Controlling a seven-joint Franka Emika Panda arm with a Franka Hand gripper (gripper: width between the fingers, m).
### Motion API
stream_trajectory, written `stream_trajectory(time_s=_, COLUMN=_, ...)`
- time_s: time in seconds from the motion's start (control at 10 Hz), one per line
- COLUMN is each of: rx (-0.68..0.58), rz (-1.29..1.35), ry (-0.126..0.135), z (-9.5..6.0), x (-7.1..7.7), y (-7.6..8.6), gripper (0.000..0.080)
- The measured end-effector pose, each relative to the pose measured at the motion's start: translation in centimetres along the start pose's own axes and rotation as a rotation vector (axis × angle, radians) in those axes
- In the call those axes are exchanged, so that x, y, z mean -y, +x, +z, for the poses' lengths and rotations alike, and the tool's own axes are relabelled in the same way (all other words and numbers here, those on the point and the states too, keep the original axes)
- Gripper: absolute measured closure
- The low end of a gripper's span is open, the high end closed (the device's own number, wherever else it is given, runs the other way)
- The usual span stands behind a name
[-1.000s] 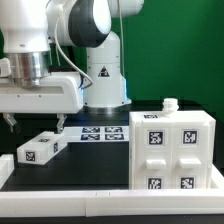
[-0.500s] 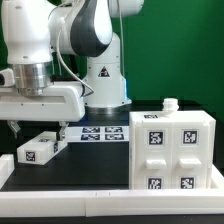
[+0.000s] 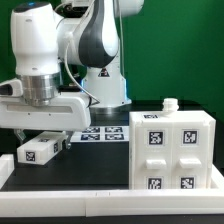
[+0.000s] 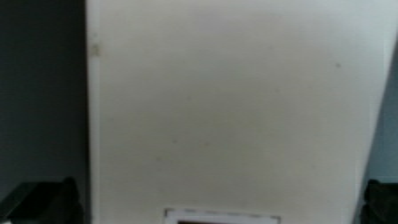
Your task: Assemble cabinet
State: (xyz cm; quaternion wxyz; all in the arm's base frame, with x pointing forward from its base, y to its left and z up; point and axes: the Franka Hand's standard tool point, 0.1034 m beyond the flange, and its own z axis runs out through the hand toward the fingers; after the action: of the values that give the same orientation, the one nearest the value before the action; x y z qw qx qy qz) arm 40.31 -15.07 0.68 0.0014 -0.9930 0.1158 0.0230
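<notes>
The cabinet body (image 3: 171, 150), a white box with four square tags on its face and a small knob (image 3: 168, 102) on top, stands on the table (image 3: 90, 165) at the corner nearest the camera on the exterior view's right. A small white block (image 3: 40, 149) with several tags lies near the table edge on the exterior view's left. The gripper (image 3: 42, 129) is lowered around this block, a finger on either side of it. In the blurred wrist view the block (image 4: 231, 100) fills the picture, and the dark fingertips (image 4: 36, 200) seem to sit wide apart at either side, so the jaws look spread and hold nothing. The marker board (image 3: 100, 133) lies toward the far edge.
</notes>
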Motion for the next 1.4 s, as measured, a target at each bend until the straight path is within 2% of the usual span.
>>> stream_trajectory(time_s=0.1, rx=0.0, rz=-0.001, ry=0.0, z=0.0, x=0.0, y=0.0, gripper=0.0012)
stream_trajectory(time_s=0.2, rx=0.0, rz=-0.004, ry=0.0, z=0.0, x=0.2, y=0.0, gripper=0.0183)
stream_trajectory(time_s=0.3, rx=0.0, rz=-0.006, ry=0.0, z=0.0, x=0.2, y=0.1, gripper=0.0249)
stream_trajectory(time_s=0.5, rx=-0.006, rz=-0.023, ry=-0.003, z=-0.2, x=0.6, y=0.2, gripper=0.0249)
stream_trajectory(time_s=0.6, rx=-0.03, rz=-0.066, ry=-0.014, z=-1.0, x=1.5, y=0.8, gripper=0.0249)
stream_trajectory(time_s=0.7, rx=-0.037, rz=-0.09, ry=-0.012, z=-2.0, x=2.6, y=1.0, gripper=0.0249)
stream_trajectory(time_s=0.9, rx=-0.023, rz=-0.1, ry=0.034, z=-5.5, x=6.1, y=1.4, gripper=0.0249)
stream_trajectory(time_s=1.2, rx=-0.006, rz=-0.07, ry=0.092, z=-10.2, x=10.4, y=2.7, gripper=0.0248)
stream_trajectory(time_s=1.3, rx=-0.001, rz=-0.044, ry=0.1, z=-11.4, x=11.8, y=3.2, gripper=0.0248)
stream_trajectory(time_s=1.4, rx=0.006, rz=-0.021, ry=0.093, z=-13.0, x=13.6, y=3.9, gripper=0.0248)
